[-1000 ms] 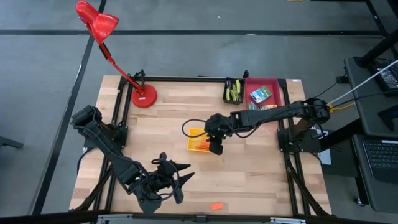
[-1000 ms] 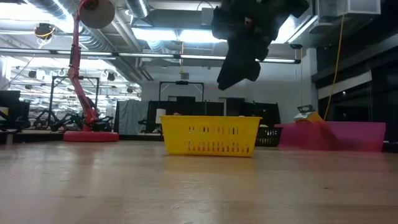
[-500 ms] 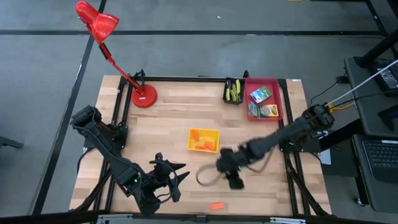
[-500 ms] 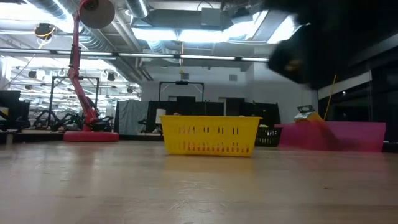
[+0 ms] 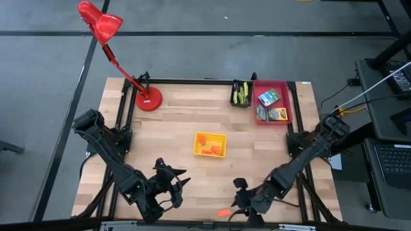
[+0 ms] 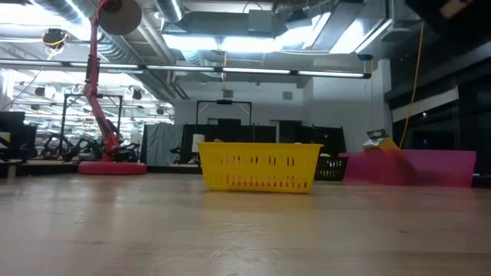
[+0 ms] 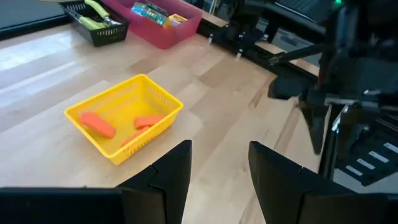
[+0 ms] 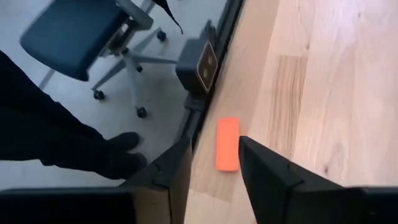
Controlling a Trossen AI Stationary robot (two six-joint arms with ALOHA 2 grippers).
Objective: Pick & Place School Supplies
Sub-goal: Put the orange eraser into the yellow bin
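Setting: a robotics lab or workshop. The wooden table stands on a grey concrete floor. At 3 o'clock, a side desk carries a laptop. An office chair on castors stands off the table's 6 o'clock edge. The low view shows exposed ceiling ducts, strip lights and equipment racks.

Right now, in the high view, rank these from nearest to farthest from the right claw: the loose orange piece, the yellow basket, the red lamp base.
1. Loose orange piece, just beside the right claw at the table's near edge.
2. Yellow basket, mid-table.
3. Red lamp base, far left corner.
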